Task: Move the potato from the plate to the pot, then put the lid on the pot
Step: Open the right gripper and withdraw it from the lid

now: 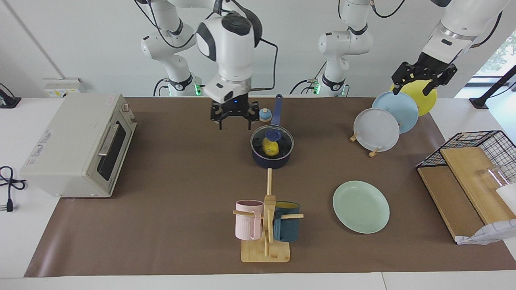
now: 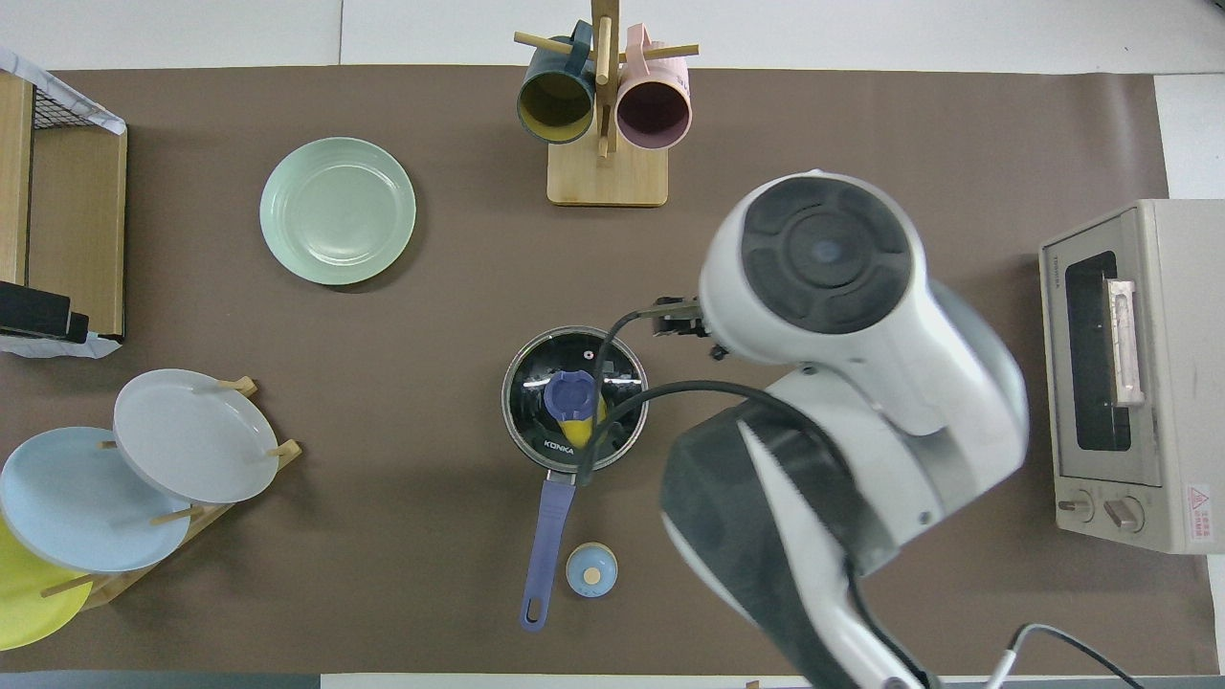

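The right gripper (image 1: 234, 118) hangs in the air with its two black fingers spread apart and nothing between them, over bare brown mat toward the right arm's end of the table from the small dark navy saucepan (image 1: 271, 158). It touches neither the pot nor anything else. The round clear glass lid (image 1: 272, 140) with its metal rim and blue centre knob sits flat on the pot's rim, and the small glossy yellow potato (image 1: 270, 148) shows through the glass, inside the pot. The pot's long blue straight handle (image 2: 547, 539) points toward the robots, and a small blue-topped bell-shaped object (image 2: 590, 569) stands just beside it. The round pale mint-green plate (image 1: 361, 206) with the ribbed rim lies flat and bare, farther from the robots than the pot and toward the left arm's end. The left gripper (image 1: 424, 76) waits raised over the wooden rack of standing plates (image 1: 376, 129), fingers splayed and holding nothing
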Tool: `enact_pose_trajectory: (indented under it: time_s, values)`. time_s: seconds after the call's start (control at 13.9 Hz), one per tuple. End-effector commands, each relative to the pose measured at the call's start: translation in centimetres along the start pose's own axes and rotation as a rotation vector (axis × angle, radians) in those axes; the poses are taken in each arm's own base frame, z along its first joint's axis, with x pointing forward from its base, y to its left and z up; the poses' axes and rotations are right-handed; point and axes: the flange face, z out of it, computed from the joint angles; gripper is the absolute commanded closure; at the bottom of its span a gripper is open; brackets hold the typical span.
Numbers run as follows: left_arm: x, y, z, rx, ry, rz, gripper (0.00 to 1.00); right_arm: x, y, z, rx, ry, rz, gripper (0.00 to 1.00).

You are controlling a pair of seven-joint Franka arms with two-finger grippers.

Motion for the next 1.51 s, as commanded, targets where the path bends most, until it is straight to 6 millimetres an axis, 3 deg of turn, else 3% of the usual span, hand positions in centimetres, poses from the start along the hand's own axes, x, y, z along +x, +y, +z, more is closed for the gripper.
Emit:
enact_pose_trajectory:
  time_s: [0.0, 0.07, 0.29, 0.43, 0.58, 0.72, 0.87, 1.01, 1.15, 1.44]
  values:
    - [-1.2, -0.1, -1.2, 0.022, 0.021, -0.011, 0.00, -0.3, 10.5, -2.1, 0.012, -0.073, -0.109, 0.00]
    - [-1.5, -0.1, -1.6, 0.022, 0.027, -0.009, 0.00, -0.7, 13.2, -2.7, 0.027, -0.096, -0.113, 0.00]
    - [-2.3, 0.0, -2.7, 0.024, 0.050, -0.011, 0.00, -1.6, 18.3, -3.0, 0.029, -0.160, -0.058, 0.00]
    - [-2.6, 0.0, -3.1, 0.024, 0.056, -0.009, 0.00, -1.7, 18.8, -2.9, 0.031, -0.172, -0.079, 0.00]
    - [-3.3, 1.5, -3.4, 0.022, 0.058, 0.005, 0.00, -2.1, 19.0, -3.2, 0.031, -0.173, -0.074, 0.00]
    - [-3.4, 1.8, -2.2, 0.016, 0.052, -0.002, 0.00, -1.9, 19.9, -3.3, 0.032, -0.176, -0.067, 0.00]
    - [-2.3, 1.7, 0.0, 0.012, -0.011, -0.004, 0.00, -1.1, 20.8, -4.7, 0.034, -0.156, -0.052, 0.00]
    - [-1.2, 1.3, 1.9, 0.010, -0.058, -0.012, 0.00, -1.1, 22.8, -4.0, 0.094, -0.172, -0.009, 0.00]
    - [-0.8, 0.9, 3.8, 0.009, -0.087, -0.020, 0.00, -0.8, 22.9, -4.1, 0.094, -0.161, -0.005, 0.00]
    - [-0.6, 0.7, 4.8, 0.008, -0.089, -0.016, 0.00, -0.9, 24.9, -4.0, 0.095, -0.164, 0.028, 0.00]
